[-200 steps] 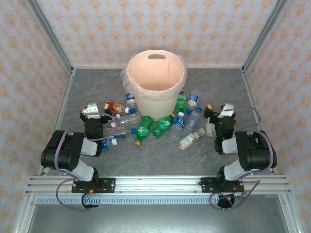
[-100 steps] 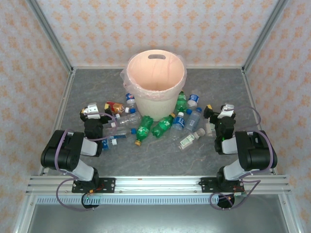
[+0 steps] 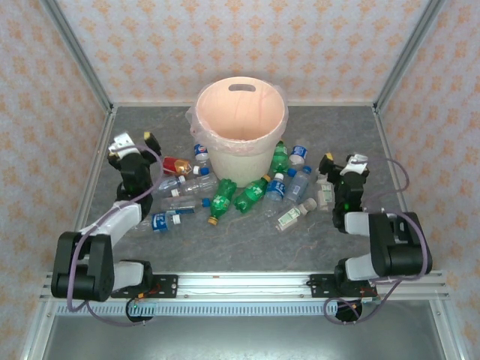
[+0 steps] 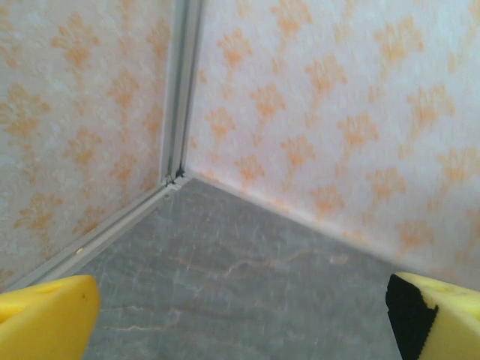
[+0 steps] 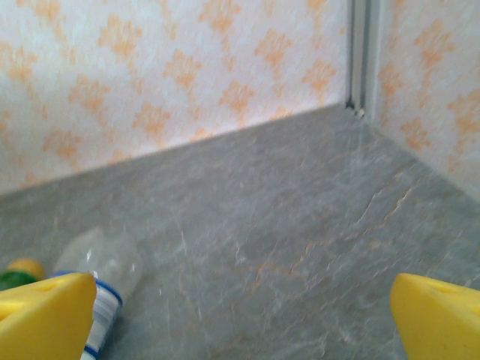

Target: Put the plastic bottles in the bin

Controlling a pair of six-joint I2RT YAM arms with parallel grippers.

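The left gripper (image 3: 135,142) has its jaws spread as wide as they go, with nothing between them; in its wrist view the yellow fingers (image 4: 46,316) frame bare grey table (image 4: 247,270) and the far corner where the patterned walls meet. A second ago this arm was folded low by its base, with the gripper down at the left end of the bottle scatter; it has since unfolded and swung out toward the left wall, so the gripper now sits beyond and to the left of the orange-red labelled bottle (image 3: 175,165), pointing away from it. The right gripper (image 3: 343,160) is likewise wide apart and empty; it has shifted only a little, slightly further from its base. Its wrist view shows a clear bottle (image 5: 101,279) with a blue label lying just beside one finger (image 5: 45,315); that corner is blurred, so I cannot tell whether they touch.

The plastic bottles (image 3: 223,196) all lie on the table in an arc around the near side of the bin (image 3: 238,159), some close to its foot; the bin stands upright toward the back, and the part of its inside that shows is bare.

The change looks like both arms leaving their rest pose, not a pick; the task seems barely begun. The left arm will probably have to turn back and tip down toward the bottles; the right seems nearer to a first grasp.
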